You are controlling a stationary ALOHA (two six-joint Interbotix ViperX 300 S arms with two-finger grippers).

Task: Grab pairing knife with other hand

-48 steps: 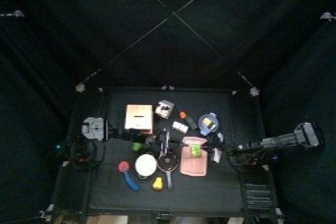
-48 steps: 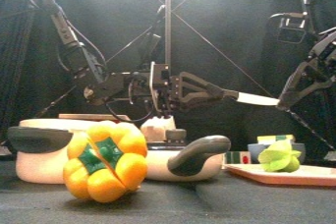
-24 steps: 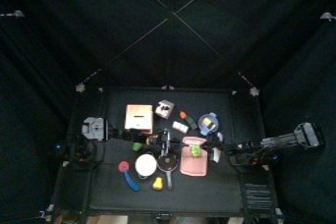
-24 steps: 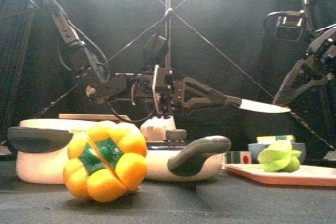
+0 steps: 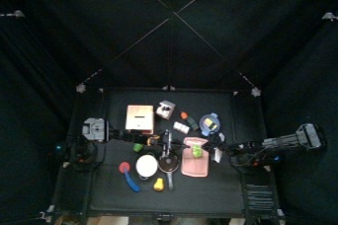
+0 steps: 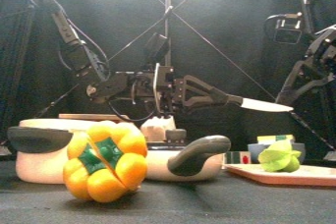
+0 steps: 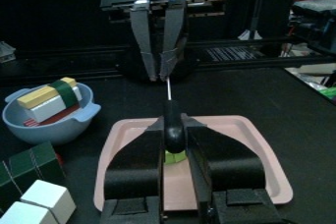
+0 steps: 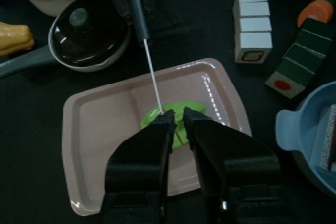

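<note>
Front view: what's different about the paring knife [image 6: 245, 100] compared with a second ago?

— The blade has dipped. Its tip sits lower and further out from the left claw [image 7: 171, 141], which is pinching the black handle just as it was.

And the right claw [image 8: 182, 122]?

— In its own wrist view the blade runs up to the claw and ends outside its fingers, close against one of them. A sliver of gap shows between the fingers, with the green piece [image 8: 168, 116] visible through it. So I read the claw as slightly spread beside the tip, not clamped on it.

So the handover isn't done.

— No. The knife hangs in the air from the left claw alone, with the pink tray [image 7: 250, 140] below both claws. The dip and the loose right claw suggest to me a grip being tried or readjusted.

What worries you?

— The right claw is meeting the thin blade, not the handle. Closing on the tip would be a slippery hold, I'd guess. The left claw shouldn't let go until the right one has closed firmly.
</note>
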